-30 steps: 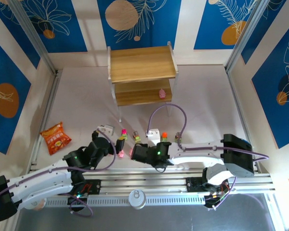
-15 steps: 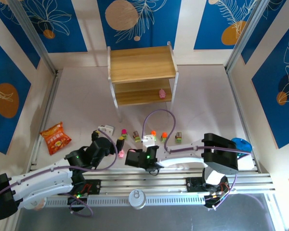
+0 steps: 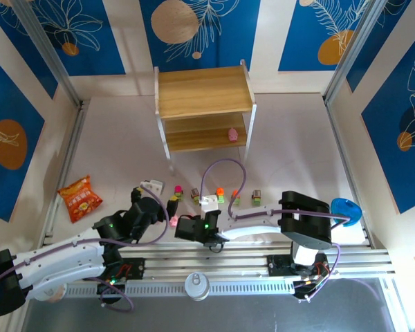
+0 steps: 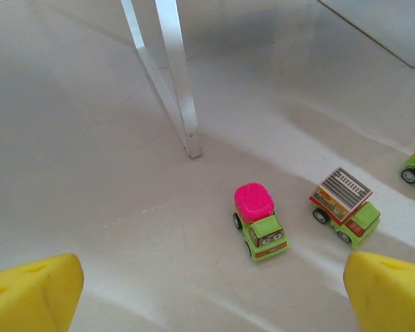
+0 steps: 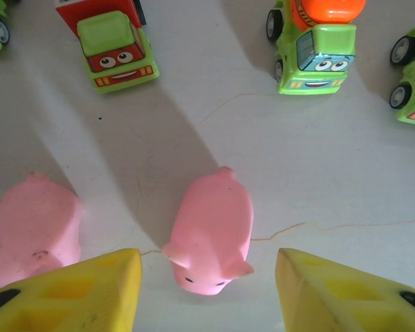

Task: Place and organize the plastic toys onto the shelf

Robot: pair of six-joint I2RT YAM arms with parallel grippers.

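My right gripper [image 5: 205,261] straddles one of two pink figurines [image 5: 212,225], jaws apart and not touching it. My left gripper [image 4: 211,268] gapes empty near three cars [image 4: 261,227].

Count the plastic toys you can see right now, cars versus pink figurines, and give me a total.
Small yellow-green plastic toy cars, all on the table: 5
Rounded pink plastic figurines: 3, one on the lower board of the wooden shelf, two on the table
Total: 8
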